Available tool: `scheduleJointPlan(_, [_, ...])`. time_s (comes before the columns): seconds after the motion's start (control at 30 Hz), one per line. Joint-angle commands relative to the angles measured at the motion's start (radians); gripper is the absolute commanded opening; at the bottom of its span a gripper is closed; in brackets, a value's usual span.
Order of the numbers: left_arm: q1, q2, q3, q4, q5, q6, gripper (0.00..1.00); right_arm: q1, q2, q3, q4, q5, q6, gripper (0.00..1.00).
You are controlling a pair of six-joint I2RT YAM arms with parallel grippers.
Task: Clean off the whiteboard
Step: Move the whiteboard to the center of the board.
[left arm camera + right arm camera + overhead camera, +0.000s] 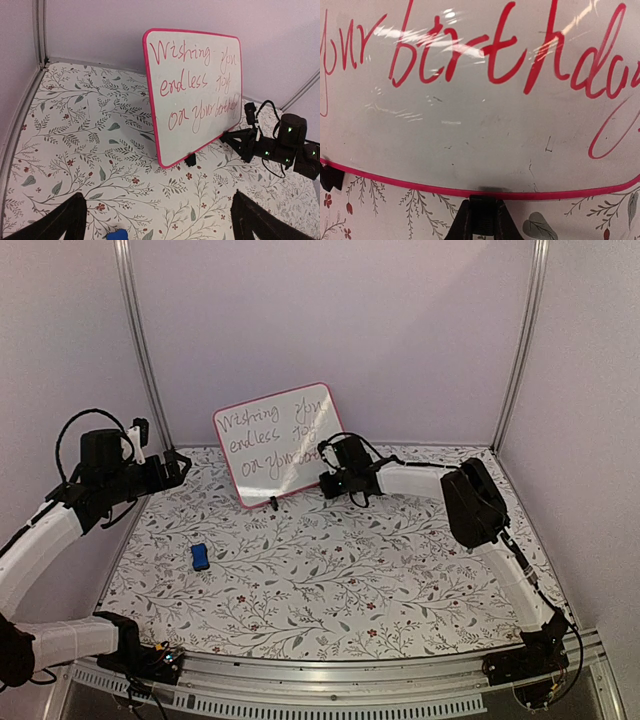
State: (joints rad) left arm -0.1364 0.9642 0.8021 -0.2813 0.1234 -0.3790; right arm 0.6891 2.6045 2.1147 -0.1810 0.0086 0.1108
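The whiteboard [280, 443] stands tilted at the back of the table, pink-red framed, with handwritten words across it. In the left wrist view the whiteboard [195, 90] shows red writing and a black clip foot [190, 160]. My right gripper [328, 480] is at the board's lower right corner. In the right wrist view that gripper [482, 206] is shut on the other black clip foot [482, 216], just under the frame of the whiteboard [480, 125]. My left gripper [180, 468] hovers left of the board, open and empty, its fingers [60, 220] spread wide.
A small blue eraser block [200, 557] lies on the floral table cover, front left of the board; its top edge shows as the eraser [117, 235] between the left fingers. Pale walls and metal posts [140, 340] enclose the back and sides.
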Motion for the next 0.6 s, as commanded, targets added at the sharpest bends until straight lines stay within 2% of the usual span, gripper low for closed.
scheduleJointPlan(0.0, [0.010,-0.016,-0.012,0.014,0.007,-0.006,1.00,0.032,-0.080,-0.136,-0.038,0.099,0.010,0.00])
scheduleJointPlan(0.37, [0.011,-0.025,-0.015,0.014,-0.004,-0.010,1.00,0.040,-0.273,-0.477,0.079,0.175,0.121,0.00])
scheduleJointPlan(0.57, [-0.009,-0.028,-0.016,-0.047,-0.073,-0.100,1.00,0.043,-0.401,-0.700,0.139,0.219,0.183,0.00])
